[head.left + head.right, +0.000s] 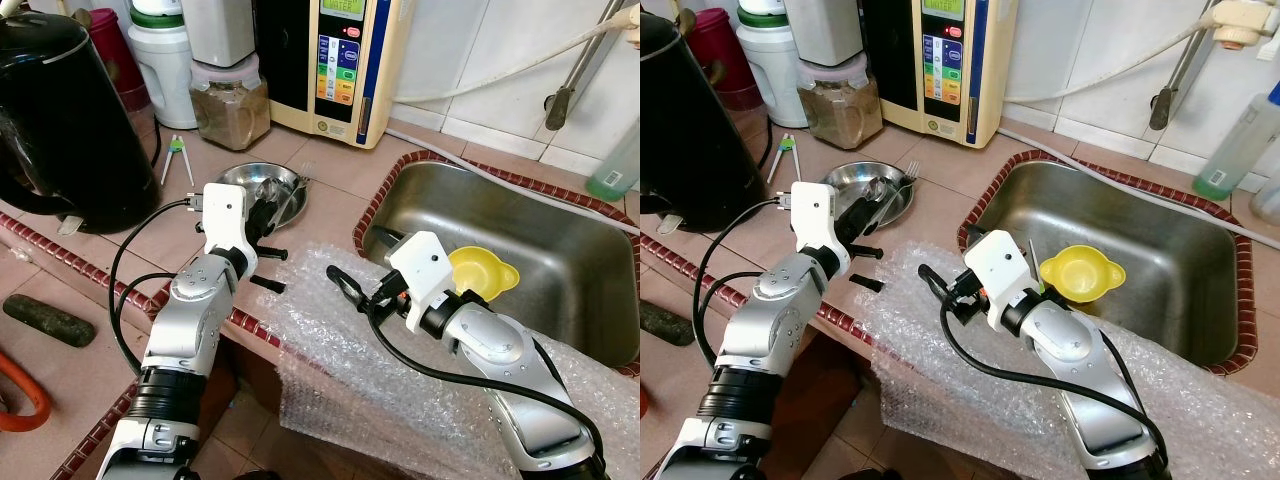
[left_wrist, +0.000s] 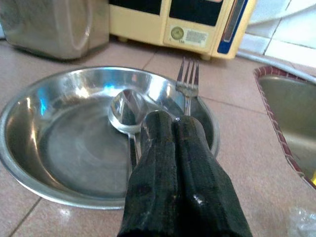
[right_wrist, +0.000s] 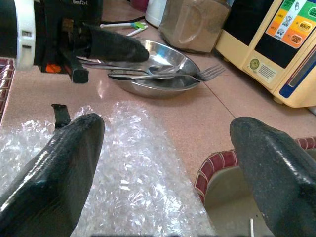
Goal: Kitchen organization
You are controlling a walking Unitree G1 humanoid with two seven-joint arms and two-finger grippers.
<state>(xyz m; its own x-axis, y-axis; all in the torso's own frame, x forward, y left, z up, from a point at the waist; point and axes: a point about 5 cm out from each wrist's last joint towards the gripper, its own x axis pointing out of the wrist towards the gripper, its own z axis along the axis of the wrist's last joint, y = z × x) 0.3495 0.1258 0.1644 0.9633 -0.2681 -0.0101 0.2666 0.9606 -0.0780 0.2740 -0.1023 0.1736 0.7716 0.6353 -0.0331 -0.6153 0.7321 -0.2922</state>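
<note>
**A home kitchen counter**

A tiled worktop carries a stainless sink (image 1: 560, 270) set in on the right, a black electric kettle (image 1: 55, 120) at the far left, a jar of ground spice (image 1: 232, 108) and a cream water-purifier unit (image 1: 345, 60) against the white-tiled back wall.

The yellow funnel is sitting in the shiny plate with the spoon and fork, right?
Not quite. The yellow funnel sits in the sink, as the right eye view shows. The shiny plate holds just the spoon and fork.
</note>
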